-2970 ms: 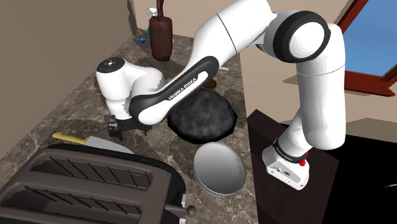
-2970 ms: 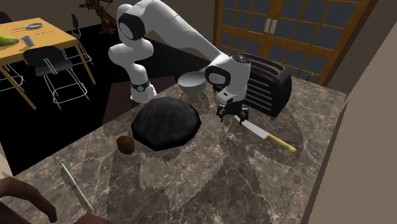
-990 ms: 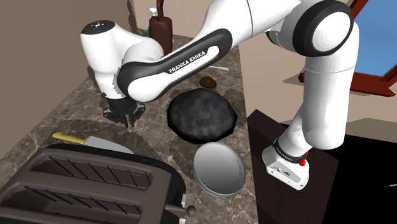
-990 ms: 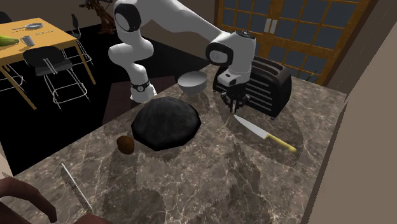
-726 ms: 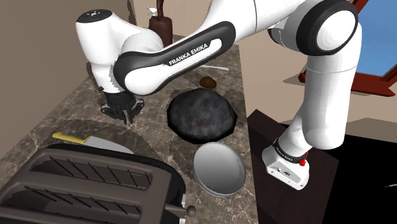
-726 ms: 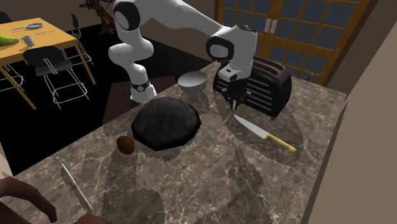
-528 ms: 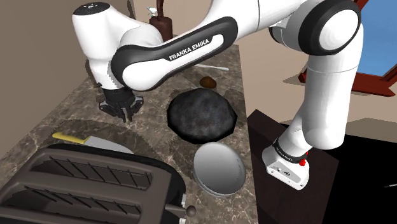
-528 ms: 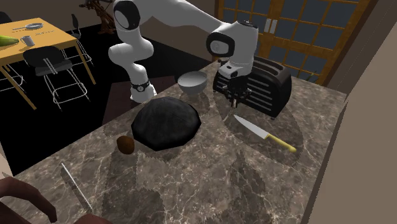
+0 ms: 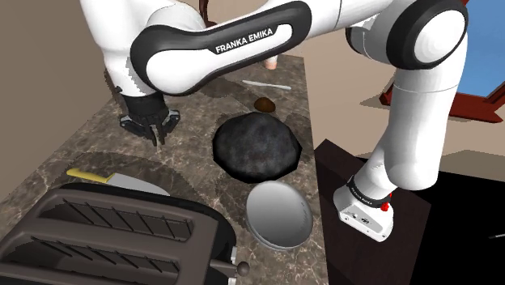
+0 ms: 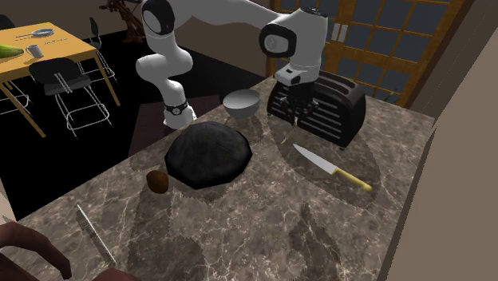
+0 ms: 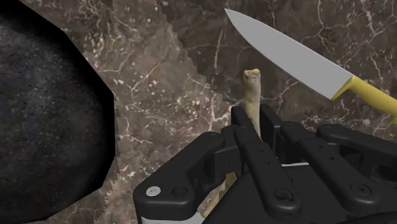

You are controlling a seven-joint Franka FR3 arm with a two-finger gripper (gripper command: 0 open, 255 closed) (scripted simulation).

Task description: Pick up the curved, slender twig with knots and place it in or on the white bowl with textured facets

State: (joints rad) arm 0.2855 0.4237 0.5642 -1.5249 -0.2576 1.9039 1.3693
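Shoulder view: the hand hangs above the counter toward this view's left, beyond the knife. It is well apart from the white bowl, which sits near the stand at the counter's near edge. A dark lumpy mass and the toaster lie close to any direct line between the two. In my judgement a low carry could clip either one and knock the load askew. Second exterior view: the hand is just in front of the toaster. The bowl stands just beside that toaster on this view's left, behind the dark mass. The knife lies flat on the counter below. The gap beside the toaster looks tight, so a sideways swing risks striking its casing (the bowl's facets cannot be made out from here). Wrist view: the hand is clenched on the twig, both fingers pressing its sides. The twig's tip stands out past the fingertips, and the rest runs back beneath the palm. The chief hazard, as I judge it, is that so thin a piece may swivel or slide in the clasp during travel. It could then meet the bowl's rim end-on and fall outside. Condition of the item: pale tan, slender, gently bowed, with a small knobbed swelling at the visible end and a matt, wood-like surface.
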